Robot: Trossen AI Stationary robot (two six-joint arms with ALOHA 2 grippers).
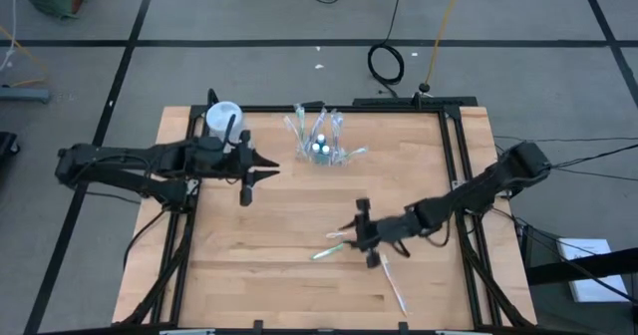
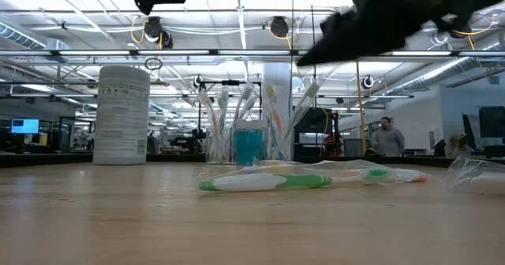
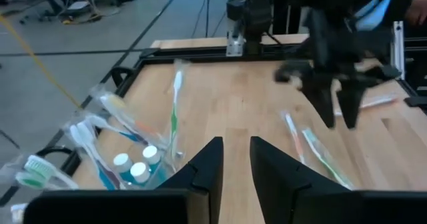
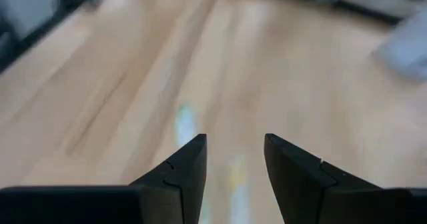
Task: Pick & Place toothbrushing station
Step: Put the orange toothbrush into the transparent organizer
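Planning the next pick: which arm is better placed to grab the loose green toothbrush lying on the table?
The right. Its gripper hovers open right by the green toothbrush, while the left gripper waits across the table near the cup of brushes.

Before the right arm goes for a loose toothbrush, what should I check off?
1. Right tool open and empty: ok, per its wrist view.
2. Right tool over the loose toothbrushes: ok; the green-and-white toothbrush lies flat on the table.
3. Clear cup upright, holding brushes and tubes: ok.
4. Left tool clear of the cup: ok, beside it, open.
5. Toothbrush lined up between the fingers: cannot tell.
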